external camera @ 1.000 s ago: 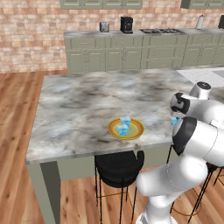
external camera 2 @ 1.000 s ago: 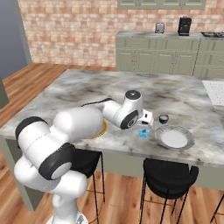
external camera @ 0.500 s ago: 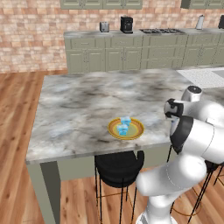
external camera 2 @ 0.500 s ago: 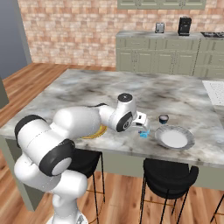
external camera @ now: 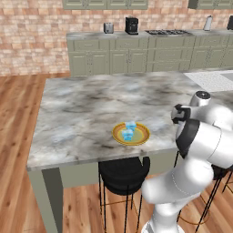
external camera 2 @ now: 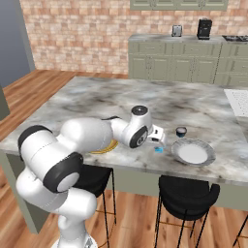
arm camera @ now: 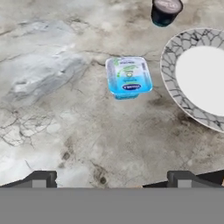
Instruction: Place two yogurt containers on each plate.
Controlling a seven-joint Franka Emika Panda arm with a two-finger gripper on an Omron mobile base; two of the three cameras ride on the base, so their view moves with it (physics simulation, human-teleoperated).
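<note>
A: What is the hand view showing?

B: The gripper [arm camera: 109, 179] is hovering above a yogurt cup [arm camera: 128, 77], which is standing upright on the marble counter [arm camera: 52, 87]. The jaws are spread wide and are holding nothing, so that they can drop on either side of the cup.

A: Why is the cup sitting there rather than on a dish?

B: It is lying just beside the grey-white plate [arm camera: 197, 78] but apart from its rim (the patterned border is clear of it), so it is probably the next cup to be lifted across. That plate [external camera 2: 193, 152] is carrying no cups as yet.

A: And the other plate?

B: The yellow-rimmed plate [external camera: 131, 134] is already holding two yogurt cups [external camera: 129, 131], touching or nearly touching, near its centre. That half of the task looks done.

A: What is the dark cup for?

B: The small dark cup [arm camera: 165, 10] is standing near the plate's far edge; whether it is a fourth yogurt cannot be told.
</note>
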